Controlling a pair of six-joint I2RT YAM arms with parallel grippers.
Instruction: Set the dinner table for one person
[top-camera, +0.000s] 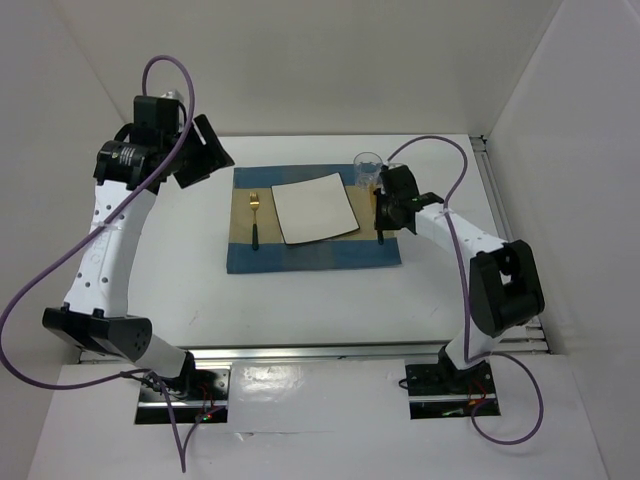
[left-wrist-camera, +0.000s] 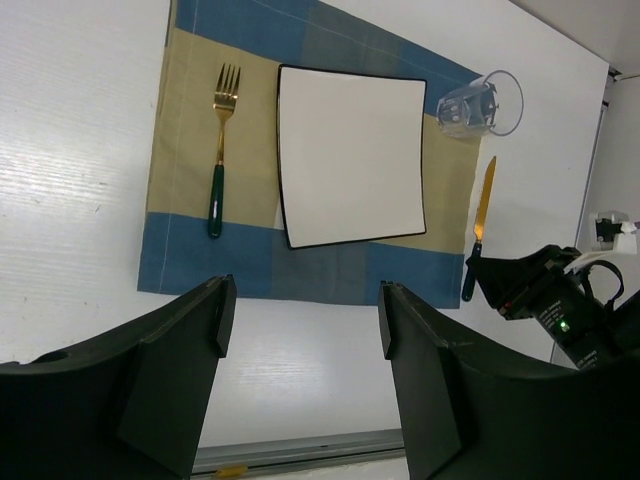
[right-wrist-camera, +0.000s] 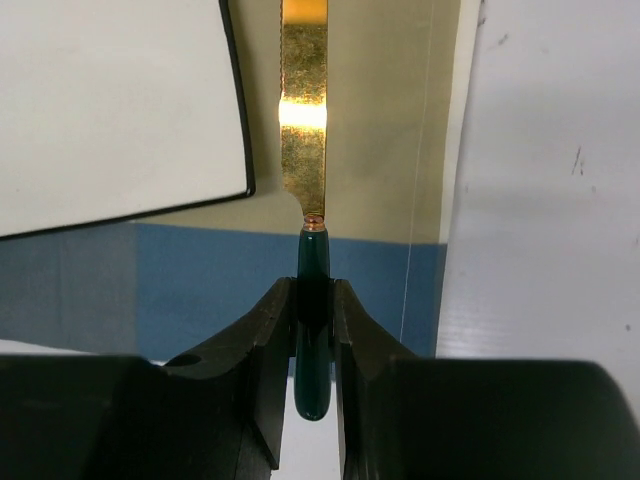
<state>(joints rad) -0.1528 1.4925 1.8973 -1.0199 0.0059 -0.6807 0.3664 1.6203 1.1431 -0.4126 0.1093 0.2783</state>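
The counter (top-camera: 180, 285), a broad white slab lying beneath both tools, looks stiff and fixed. It is nothing to grasp and only carries the setting. The placemat (right-wrist-camera: 200, 280) lies on it under the right tool (right-wrist-camera: 313, 300), which is nipped almost closed on the knife (right-wrist-camera: 303, 120) at its green handle. The gold blade points ahead and the plate (right-wrist-camera: 110, 100) sits to the tool's left. The knife seems light, rigid and slick, so the handle is the sound hold. The left tool (left-wrist-camera: 300, 320) hangs wide open and empty, with the fork (left-wrist-camera: 220, 140) ahead of it.

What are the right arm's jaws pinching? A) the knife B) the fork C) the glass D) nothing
A: the right wrist view shows the jaws clamped on the dark green handle of the gold knife, beside the plate.
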